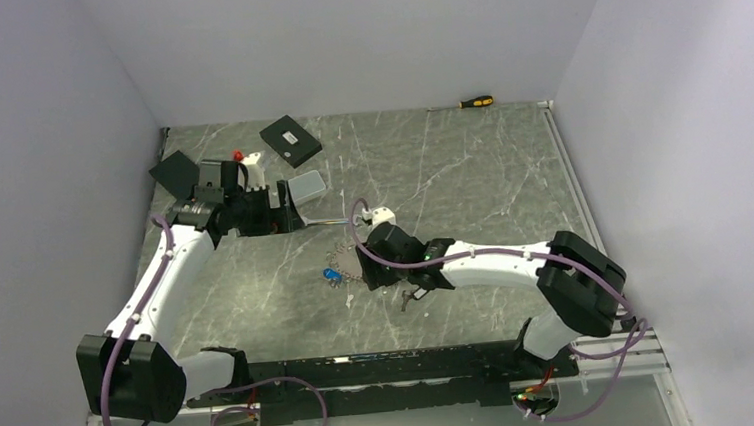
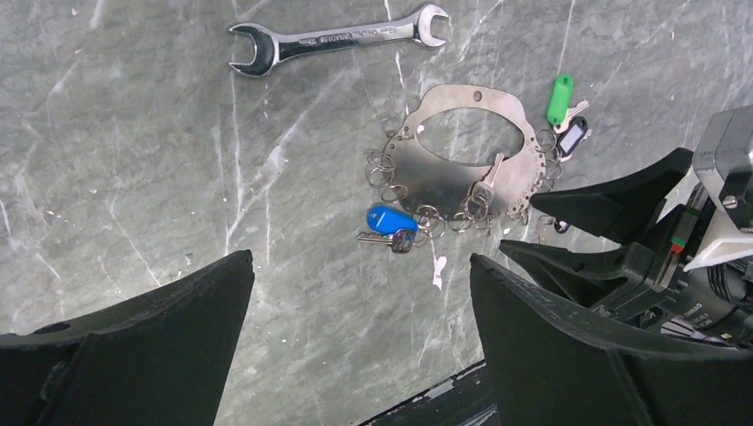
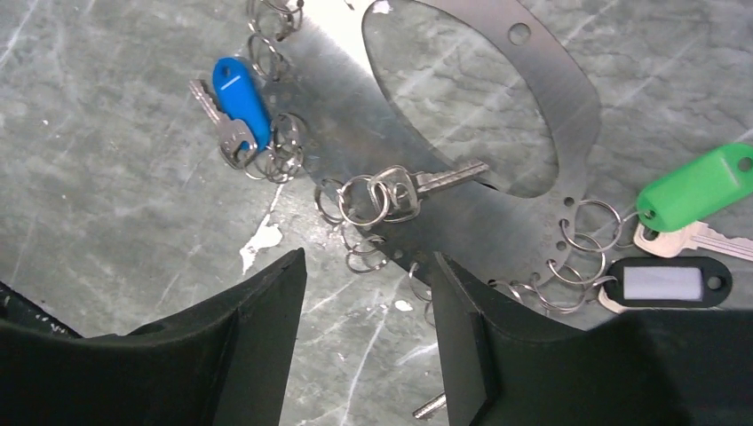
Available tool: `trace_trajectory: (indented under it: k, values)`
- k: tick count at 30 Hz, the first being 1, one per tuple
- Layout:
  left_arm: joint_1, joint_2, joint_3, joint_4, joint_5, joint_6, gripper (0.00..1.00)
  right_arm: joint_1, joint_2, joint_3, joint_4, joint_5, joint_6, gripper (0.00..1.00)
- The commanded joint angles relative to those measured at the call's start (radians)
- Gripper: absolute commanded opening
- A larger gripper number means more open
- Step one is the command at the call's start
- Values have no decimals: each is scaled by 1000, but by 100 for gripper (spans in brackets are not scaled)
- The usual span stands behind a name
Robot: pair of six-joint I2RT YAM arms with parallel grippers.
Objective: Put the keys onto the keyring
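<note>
The keyring [image 2: 453, 173] [image 3: 533, 191] is a flat silver crescent plate fringed with small split rings, lying on the table [image 1: 471, 176]. A blue-tagged key [image 2: 389, 219] [image 3: 238, 96] [image 1: 330, 274] hangs on its left edge. A bare key [image 3: 426, 182] lies across the plate. Green-tagged [image 3: 697, 186] [image 2: 558, 96] and black-tagged [image 3: 670, 282] [image 2: 573, 138] keys sit at its right end. My right gripper [image 3: 368, 264] [image 2: 519, 224] hovers low at the plate's near edge, its jaws apart over some of the split rings, and a key's tip [image 3: 429, 406] pokes out beside its right finger. My left gripper [image 2: 360, 262] [image 1: 288, 219] is wide open, empty, farther back.
A silver wrench [image 2: 337, 37] lies just beyond the keyring. Black boxes [image 1: 290, 141] [image 1: 175, 172] and a grey box [image 1: 306, 186] stand at the back left near the left arm. A screwdriver [image 1: 475, 101] lies against the back wall.
</note>
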Motion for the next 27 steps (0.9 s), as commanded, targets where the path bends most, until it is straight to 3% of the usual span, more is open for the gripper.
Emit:
trace_trajectory:
  k: [1, 10, 21, 27]
  values:
    - [-4, -9, 17, 3, -20, 22, 96, 23, 19, 57, 14, 14, -19, 56]
    - [-4, -5, 18, 0, -25, 22, 92, 55, 49, 76, -39, 71, 16, 53]
    - [-4, 11, 24, 0, -22, 23, 88, 56, -176, -92, -176, 112, 115, 52]
    - [-4, 22, 30, -9, -28, 23, 85, 57, -220, -152, -213, 138, 132, 52]
